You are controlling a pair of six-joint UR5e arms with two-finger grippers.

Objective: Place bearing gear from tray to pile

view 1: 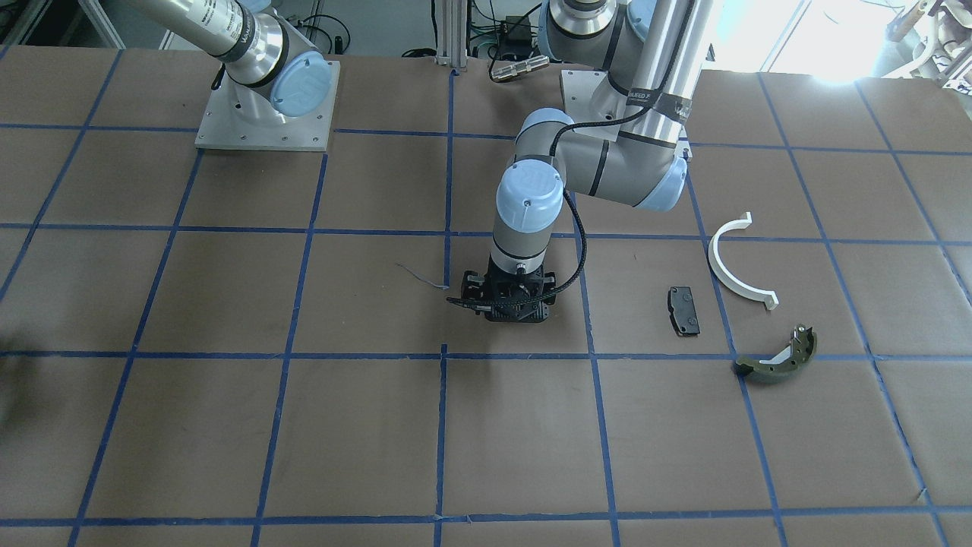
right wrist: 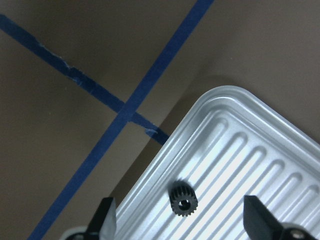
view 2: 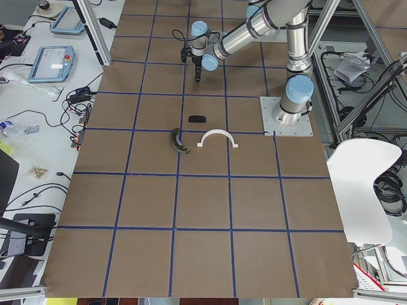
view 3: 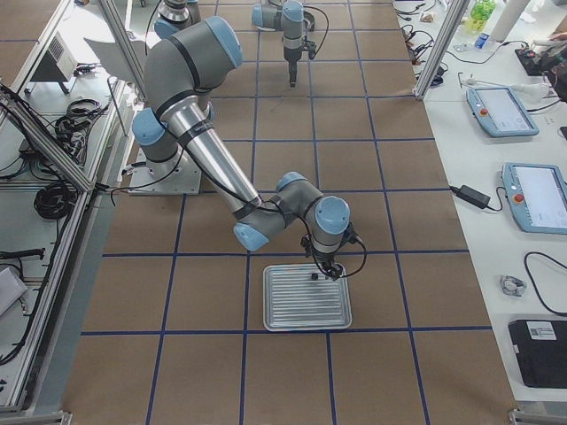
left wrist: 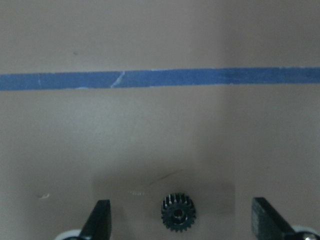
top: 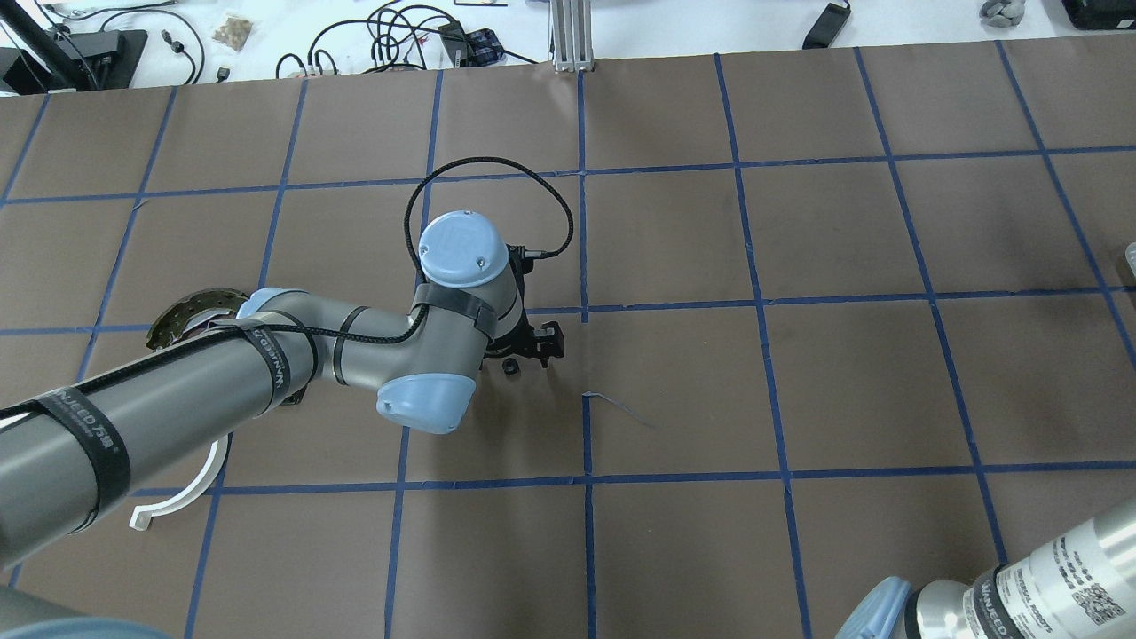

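A small black bearing gear (right wrist: 183, 201) lies on the ribbed silver tray (right wrist: 215, 100). My right gripper (right wrist: 181, 217) is open just above it, one finger on each side. A second small black gear (left wrist: 178, 212) lies on the brown paper between the open fingers of my left gripper (left wrist: 182, 220), near the table's middle (top: 510, 366). The pile lies apart from the left gripper (view 1: 509, 304): a white half-ring (view 1: 740, 262), a black pad (view 1: 683, 310) and an olive-green brake shoe (view 1: 778, 357).
The table is covered in brown paper with a blue tape grid (view 1: 444, 353). The tray (view 3: 307, 297) shows in the exterior right and right wrist views, and just its edge in the top view. The right arm's base plate (view 1: 266, 106) stands at the table's robot side.
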